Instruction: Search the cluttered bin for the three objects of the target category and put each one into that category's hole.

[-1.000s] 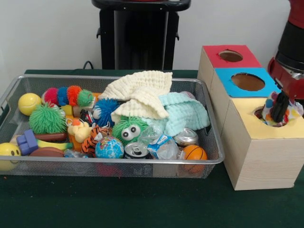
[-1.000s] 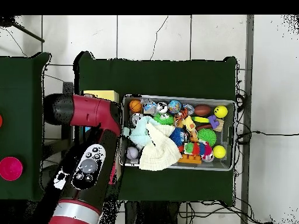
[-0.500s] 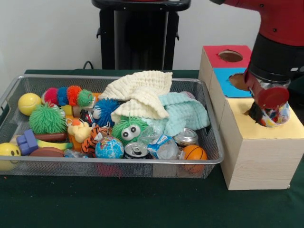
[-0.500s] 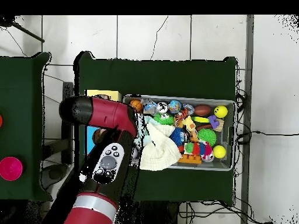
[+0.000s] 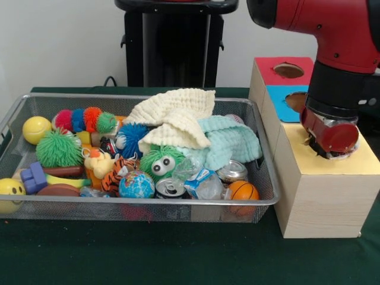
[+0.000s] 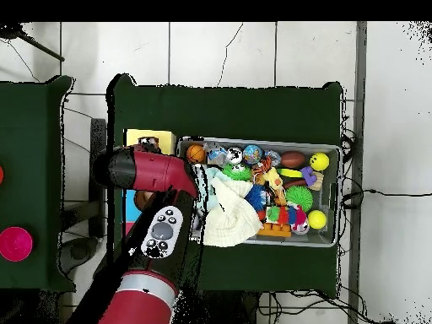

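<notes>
Three holes on the wooden box (image 5: pixel 323 196): red top (image 5: pixel 288 70), blue top (image 5: pixel 295 98), yellow top (image 5: pixel 362 159), running away from the bin side-on in that order back to front. You can see the red hole fully, the blue one half cut by the arm (image 5: pixel 332 41), and the yellow one is covered by the wrist.

Count in the wire bin (image 5: pixel 136 208), left of the box: two drink cans (image 5: pixel 171 187), two cloths (cream (image 5: pixel 175 116) over mint (image 5: pixel 228 141)), two crumpled plastic wrappers (image 5: pixel 205 183), one mini basketball (image 5: pixel 243 191), one globe ball (image 5: pixel 136 184), one tiger toy (image 5: pixel 122 169), one green googly-eyed puffer (image 5: pixel 160 162), one blue puffer (image 5: pixel 132 138), one green spiky ball (image 5: pixel 58 148), one multicolour caterpillar (image 5: pixel 84 120), one yellow ball (image 5: pixel 35 128), one smiley ball (image 5: pixel 10 191), one mini football (image 5: pixel 56 190).

Gripper (image 5: pixel 331 153): sits low on the yellow top, right over that hole. Fingers are hidden behind the red wrist housing, so you can't tell how far open it is or whether it holds anything. Overhead view doesn't help; the arm (image 6: pixel 148 173) blocks part of the box top.
</notes>
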Controlling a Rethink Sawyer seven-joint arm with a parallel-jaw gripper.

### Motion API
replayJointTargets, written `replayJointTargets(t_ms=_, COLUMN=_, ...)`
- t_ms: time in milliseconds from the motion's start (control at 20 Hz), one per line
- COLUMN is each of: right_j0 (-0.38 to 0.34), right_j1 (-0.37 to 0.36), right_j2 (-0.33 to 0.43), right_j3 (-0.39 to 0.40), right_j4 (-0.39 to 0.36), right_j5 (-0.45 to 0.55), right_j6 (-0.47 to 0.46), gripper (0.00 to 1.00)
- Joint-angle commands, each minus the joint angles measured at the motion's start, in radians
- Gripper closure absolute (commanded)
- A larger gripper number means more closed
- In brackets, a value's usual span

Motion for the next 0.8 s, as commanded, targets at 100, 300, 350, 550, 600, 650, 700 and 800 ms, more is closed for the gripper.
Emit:
replayJointTargets(t_ms=100, right_j0=-0.053, right_j1=0.237, right_j2=0.087, right_j3=0.097, right_j4=-0.092, right_j5=-0.295, right_j6=0.041, gripper=1.0)
replayJointTargets(t_ms=300, right_j0=-0.06, right_j1=0.27, right_j2=0.106, right_j3=0.095, right_j4=-0.112, right_j5=-0.406, right_j6=0.065, gripper=1.0)
replayJointTargets(t_ms=350, right_j0=-0.069, right_j1=0.263, right_j2=0.121, right_j3=0.102, right_j4=-0.107, right_j5=-0.392, right_j6=0.063, gripper=1.0)
replayJointTargets(t_ms=550, right_j0=-0.048, right_j1=0.226, right_j2=0.096, right_j3=0.107, right_j4=-0.048, right_j5=-0.201, right_j6=0.091, gripper=1.0)
replayJointTargets(t_ms=600, right_j0=-0.045, right_j1=0.212, right_j2=0.091, right_j3=0.108, right_j4=-0.035, right_j5=-0.148, right_j6=0.095, gripper=1.0)
replayJointTargets(t_ms=650, right_j0=-0.046, right_j1=0.205, right_j2=0.088, right_j3=0.105, right_j4=-0.03, right_j5=-0.107, right_j6=0.095, gripper=1.0)
replayJointTargets(t_ms=700, right_j0=-0.047, right_j1=0.197, right_j2=0.086, right_j3=0.102, right_j4=-0.024, right_j5=-0.066, right_j6=0.095, gripper=1.0)
replayJointTargets(t_ms=800, right_j0=-0.055, right_j1=0.168, right_j2=0.083, right_j3=0.103, right_j4=-0.017, right_j5=0.016, right_j6=0.09, gripper=1.0)
